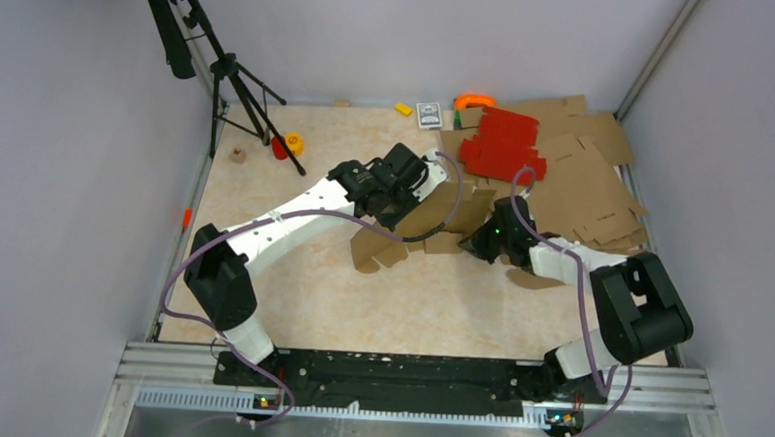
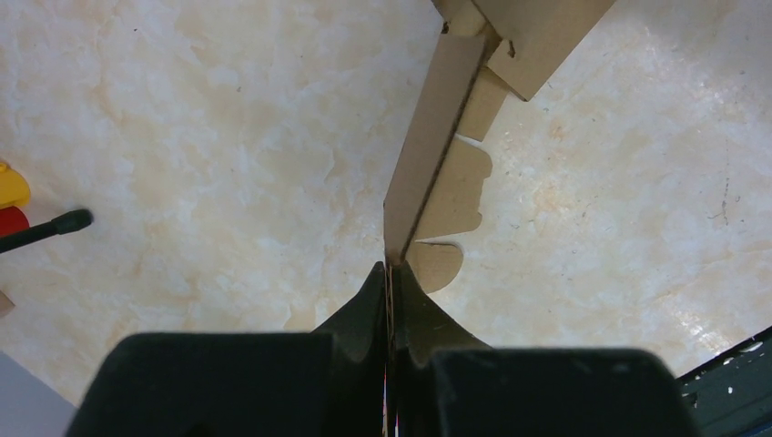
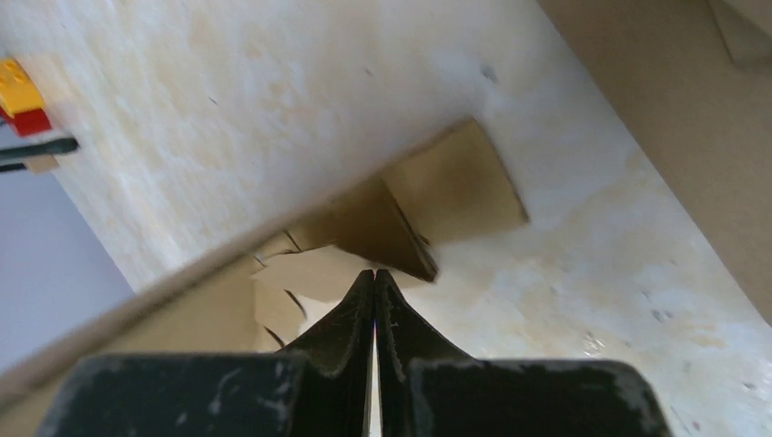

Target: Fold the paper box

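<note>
- Top external: the paper box lies mid-table on the marbled table, partly raised, with creased flaps spilling toward the near-left.
- The left gripper reaches in from the left and sits over the box's left end. From this height I cannot tell how its jaws stand.
- The right gripper comes in low from the right, at the box's right end. Its jaws are hidden under the wrist here.
- Behind the box, at the far right, lie red cardboard sheets on top of larger flat brown sheets.
- A black tripod stands at the far left, and a yellow block lies by the back wall.
- Left wrist: the left gripper is pinching a thin upright edge of the paper box. The cardboard runs straight down between the pressed fingers.
- Rounded flaps hang to the right of that edge, above the table.
- A tripod foot shows at the left margin.
- Right wrist: the right gripper has its fingers pressed together with nothing visible between them.
- The tips sit just beside a folded flap of the paper box. I cannot tell whether they touch it.
- A blurred panel of the box crosses the lower left, close to the lens.
- A flat brown sheet fills the upper right.
</note>
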Action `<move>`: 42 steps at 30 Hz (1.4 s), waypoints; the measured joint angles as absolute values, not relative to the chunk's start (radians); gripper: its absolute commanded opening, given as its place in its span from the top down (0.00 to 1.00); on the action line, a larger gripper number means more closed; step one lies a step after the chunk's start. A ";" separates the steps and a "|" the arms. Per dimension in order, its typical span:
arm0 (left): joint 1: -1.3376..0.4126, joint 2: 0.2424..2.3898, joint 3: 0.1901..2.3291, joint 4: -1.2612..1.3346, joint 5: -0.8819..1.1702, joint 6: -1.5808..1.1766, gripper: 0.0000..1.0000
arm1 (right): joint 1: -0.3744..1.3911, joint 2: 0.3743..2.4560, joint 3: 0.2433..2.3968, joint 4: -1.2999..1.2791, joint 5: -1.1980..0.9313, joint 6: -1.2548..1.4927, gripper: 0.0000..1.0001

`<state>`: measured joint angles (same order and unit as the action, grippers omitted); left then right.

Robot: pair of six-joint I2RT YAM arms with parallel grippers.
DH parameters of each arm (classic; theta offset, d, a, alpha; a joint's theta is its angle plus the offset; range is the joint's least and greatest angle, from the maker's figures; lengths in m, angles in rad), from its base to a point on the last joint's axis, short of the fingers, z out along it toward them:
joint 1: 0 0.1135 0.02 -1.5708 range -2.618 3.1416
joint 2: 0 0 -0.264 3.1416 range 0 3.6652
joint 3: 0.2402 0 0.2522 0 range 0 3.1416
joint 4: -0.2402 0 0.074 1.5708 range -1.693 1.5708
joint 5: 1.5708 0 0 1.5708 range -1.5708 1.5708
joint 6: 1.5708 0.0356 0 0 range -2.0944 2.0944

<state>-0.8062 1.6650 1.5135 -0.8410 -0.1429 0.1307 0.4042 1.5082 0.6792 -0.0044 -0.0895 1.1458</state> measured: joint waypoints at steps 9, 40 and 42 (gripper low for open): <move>-0.806 1.665 1.514 -0.841 -0.138 0.131 0.98 | 0.404 1.419 0.523 0.065 -0.176 1.074 1.00; -0.806 1.664 1.514 -0.841 -0.120 0.152 0.98 | 0.285 1.628 0.463 0.803 -0.567 0.658 0.43; -0.806 1.664 1.514 -0.841 -0.120 0.152 0.98 | 0.285 1.628 0.458 0.832 -0.599 0.672 0.43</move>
<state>-0.8062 1.6642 1.5139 -0.8413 -0.1204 0.1524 0.2848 1.6279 0.4576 0.8318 -0.5991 0.6724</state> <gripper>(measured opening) 0.025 0.577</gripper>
